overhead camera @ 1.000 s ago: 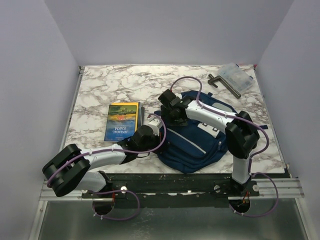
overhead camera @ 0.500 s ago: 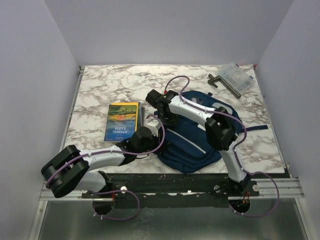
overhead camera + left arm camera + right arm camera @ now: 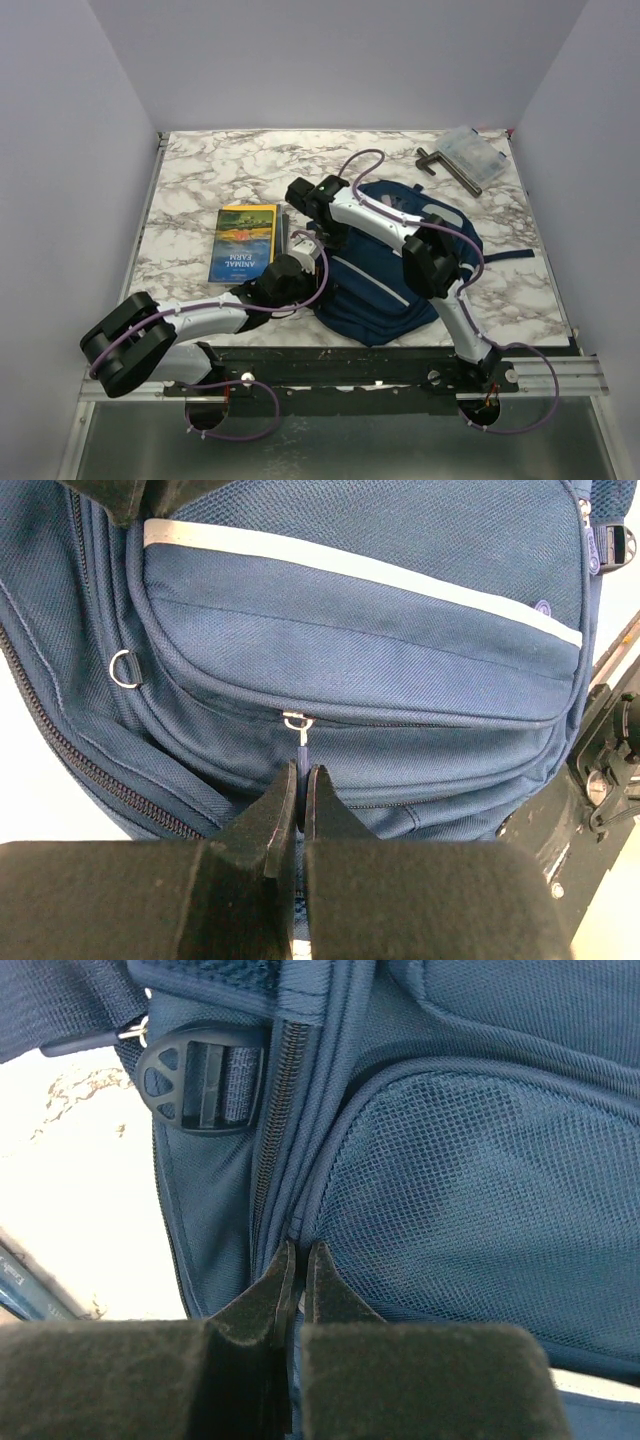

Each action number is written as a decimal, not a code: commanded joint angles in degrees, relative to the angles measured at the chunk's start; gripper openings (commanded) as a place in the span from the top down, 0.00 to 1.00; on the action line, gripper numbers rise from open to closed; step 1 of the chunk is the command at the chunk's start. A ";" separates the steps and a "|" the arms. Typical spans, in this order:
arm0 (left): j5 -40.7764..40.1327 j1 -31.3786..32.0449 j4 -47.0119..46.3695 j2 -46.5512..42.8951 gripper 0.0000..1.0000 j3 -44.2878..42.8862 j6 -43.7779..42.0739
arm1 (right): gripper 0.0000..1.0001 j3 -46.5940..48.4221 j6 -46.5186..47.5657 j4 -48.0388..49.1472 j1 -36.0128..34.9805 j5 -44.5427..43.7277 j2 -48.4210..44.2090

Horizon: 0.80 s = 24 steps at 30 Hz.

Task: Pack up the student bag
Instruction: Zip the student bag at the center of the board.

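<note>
The left hand [image 3: 301, 785] is clamped on the backpack's [image 3: 385, 305] front zip pull [image 3: 302, 740]. The right hand [image 3: 299, 1265] is pinched shut on the seam beside its mesh pocket [image 3: 480, 1190].

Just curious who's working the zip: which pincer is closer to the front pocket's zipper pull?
Left. The left pincer is shut on the zipper pull itself; the right pincer pinches the student bag at a side seam by its mesh pocket.
</note>
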<state>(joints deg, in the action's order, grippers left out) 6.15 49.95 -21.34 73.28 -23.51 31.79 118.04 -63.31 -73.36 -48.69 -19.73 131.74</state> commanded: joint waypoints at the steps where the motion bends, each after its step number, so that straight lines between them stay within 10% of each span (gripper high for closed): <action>1: 0.69 0.35 -3.02 -2.05 1.00 1.81 -0.50 | 0.99 -1.72 -10.86 3.02 1.46 1.19 -1.01; 11: 5.39 3.66 -14.82 -0.90 1.00 5.11 9.20 | 0.99 -28.09 -22.83 41.54 5.10 3.91 -20.43; 24: 7.73 2.89 -21.72 6.31 1.00 3.81 12.10 | 0.99 -23.88 -16.18 38.91 7.15 3.60 -21.32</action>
<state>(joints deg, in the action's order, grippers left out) 9.10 52.47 -39.46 79.79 -20.12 42.68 90.91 -82.54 -38.22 -42.13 -12.97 112.81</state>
